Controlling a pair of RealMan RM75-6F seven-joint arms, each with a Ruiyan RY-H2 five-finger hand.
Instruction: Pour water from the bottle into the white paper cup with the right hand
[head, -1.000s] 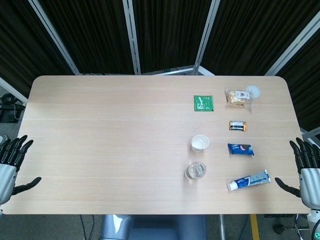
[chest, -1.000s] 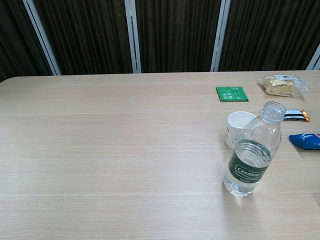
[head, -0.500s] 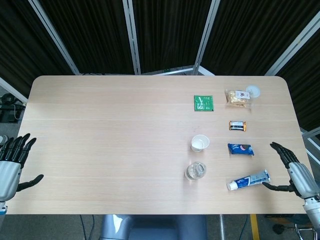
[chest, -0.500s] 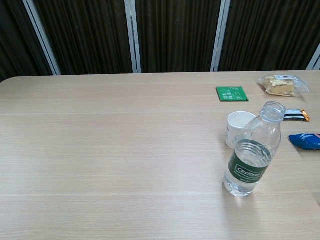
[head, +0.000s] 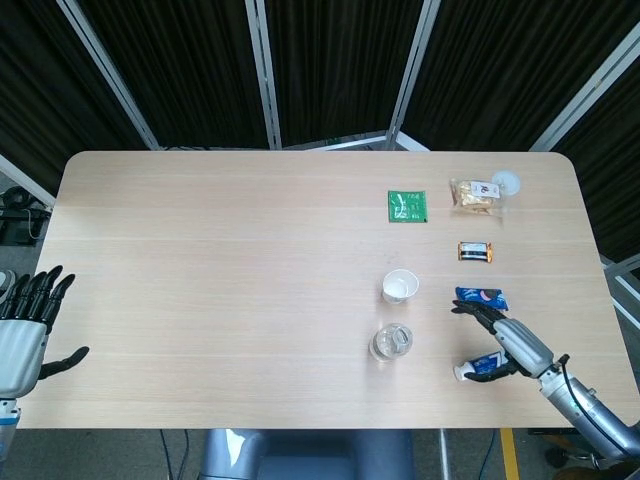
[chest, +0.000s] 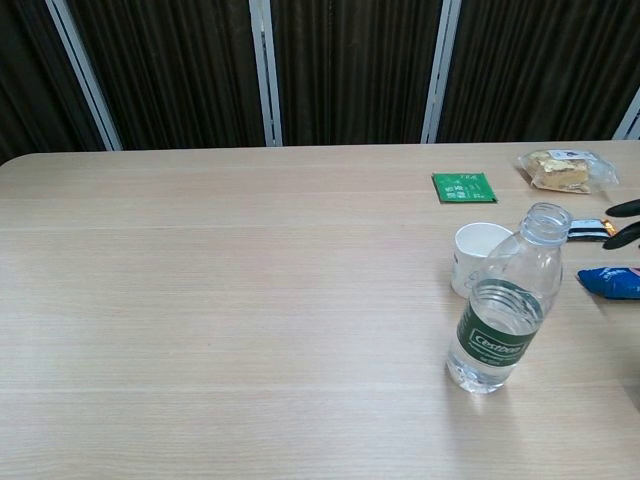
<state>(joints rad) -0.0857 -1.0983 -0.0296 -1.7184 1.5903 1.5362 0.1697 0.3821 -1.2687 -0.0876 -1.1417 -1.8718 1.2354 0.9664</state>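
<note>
An uncapped clear water bottle (head: 391, 343) (chest: 502, 315) with a green label stands upright near the table's front edge. Just behind it stands the white paper cup (head: 400, 286) (chest: 476, 258), empty as far as I can see. My right hand (head: 503, 339) hovers over the table to the right of the bottle, fingers spread and holding nothing; only its fingertips (chest: 622, 222) show at the chest view's right edge. My left hand (head: 27, 325) hangs open off the table's left edge.
Right of the cup lie a blue snack packet (head: 481, 298), a toothpaste tube (head: 480, 364) partly under my right hand, a small dark-and-orange bar (head: 476, 251) and a bag of snacks (head: 474, 194); behind the cup lies a green packet (head: 407, 205).
My right hand has swung in from beyond the table's right edge to over the toothpaste tube, closer to the bottle. The left hand barely moved. Bottle and cup stay put.
</note>
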